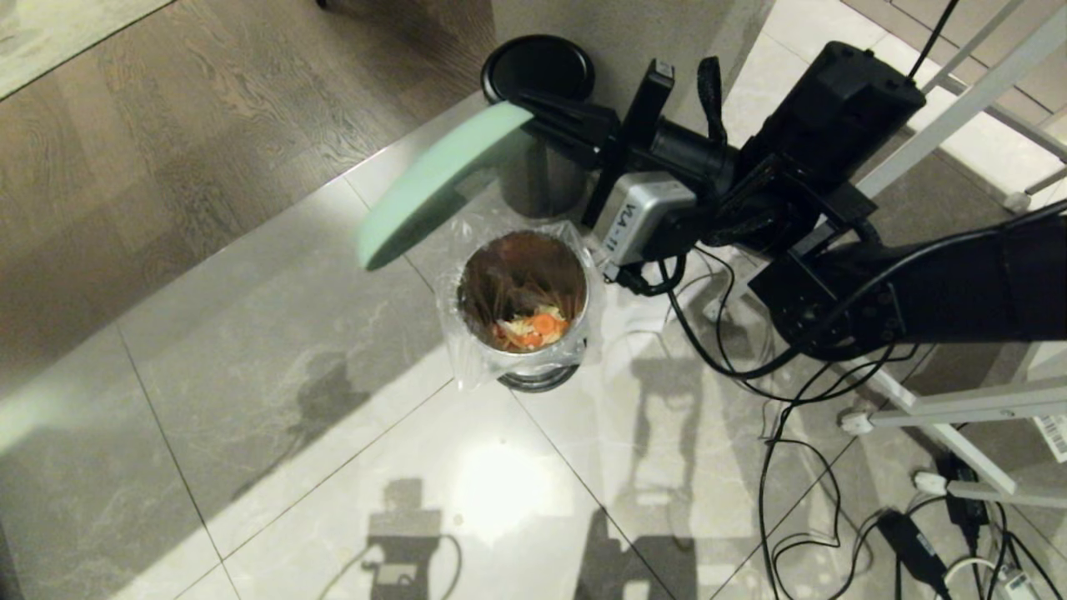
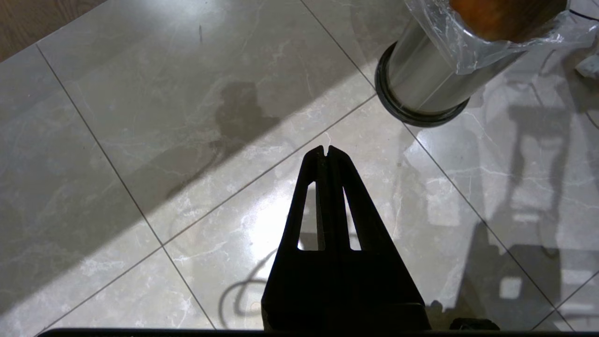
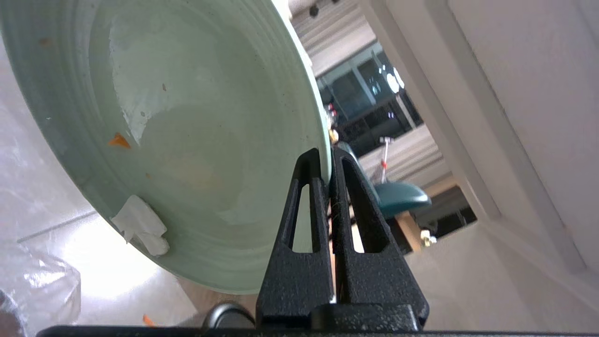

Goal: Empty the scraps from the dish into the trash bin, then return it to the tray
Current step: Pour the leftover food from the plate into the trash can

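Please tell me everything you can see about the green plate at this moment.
The round mint-green plate looks glazed, with faint concentric rings and a low rim. It is tilted steeply, almost on edge, above the open steel trash bin with its clear liner. The right hand pinches its rim; nothing else touches it. It is nearly empty: one small orange crumb and a pale scrap cling inside.

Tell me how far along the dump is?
Done: the scraps lie in the bin. In hand: the right claw is shut on the rim of the dish, tilted steeply above the bin; a pale bit and orange flecks cling to it. Left: return the dish to the tray, not in view. The left claw is shut, idle above the floor.
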Robot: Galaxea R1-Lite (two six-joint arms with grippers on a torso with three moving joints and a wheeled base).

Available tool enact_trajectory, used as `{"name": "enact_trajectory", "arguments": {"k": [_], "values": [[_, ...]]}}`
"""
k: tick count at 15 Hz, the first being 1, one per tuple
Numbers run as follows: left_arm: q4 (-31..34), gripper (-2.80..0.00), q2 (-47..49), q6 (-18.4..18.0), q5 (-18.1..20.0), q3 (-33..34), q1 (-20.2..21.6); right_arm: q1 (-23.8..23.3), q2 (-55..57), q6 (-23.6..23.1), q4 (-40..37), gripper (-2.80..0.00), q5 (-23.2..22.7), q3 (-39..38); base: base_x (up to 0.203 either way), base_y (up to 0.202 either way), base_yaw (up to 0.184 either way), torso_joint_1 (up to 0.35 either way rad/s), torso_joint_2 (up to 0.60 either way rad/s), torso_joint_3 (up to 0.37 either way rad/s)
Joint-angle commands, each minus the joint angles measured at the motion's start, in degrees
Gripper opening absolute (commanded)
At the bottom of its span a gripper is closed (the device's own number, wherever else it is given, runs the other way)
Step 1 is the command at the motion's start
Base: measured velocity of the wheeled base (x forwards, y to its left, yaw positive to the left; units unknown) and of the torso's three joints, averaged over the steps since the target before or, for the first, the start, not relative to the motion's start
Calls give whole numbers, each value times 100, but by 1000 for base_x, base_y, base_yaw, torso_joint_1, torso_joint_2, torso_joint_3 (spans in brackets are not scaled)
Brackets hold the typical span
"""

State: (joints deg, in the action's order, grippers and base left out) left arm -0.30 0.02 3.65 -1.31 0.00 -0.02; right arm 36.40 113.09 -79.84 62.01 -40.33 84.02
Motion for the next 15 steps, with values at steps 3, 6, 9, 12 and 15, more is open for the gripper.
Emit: {"name": "enact_trajectory", "arguments": {"k": [3, 6, 9, 12, 15], "values": [[-5, -280, 6, 4, -1, 0, 2, -2, -15, -50, 23, -280, -229, 18, 0, 0, 0, 0, 0, 0], [-5, -280, 6, 4, -1, 0, 2, -62, -84, -64, 31, -280, -405, 51, 0, 0, 0, 0, 0, 0], [-5, -280, 6, 4, -1, 0, 2, -72, -168, -50, 23, -280, -518, 38, 0, 0, 0, 0, 0, 0], [-5, -280, 6, 4, -1, 0, -2, -93, -237, -56, 0, -280, -508, -30, 0, 0, 0, 0, 0, 0], [-5, -280, 6, 4, -1, 0, 0, -166, -248, -32, 17, -280, -490, -118, 0, 0, 0, 0, 0, 0]]}}
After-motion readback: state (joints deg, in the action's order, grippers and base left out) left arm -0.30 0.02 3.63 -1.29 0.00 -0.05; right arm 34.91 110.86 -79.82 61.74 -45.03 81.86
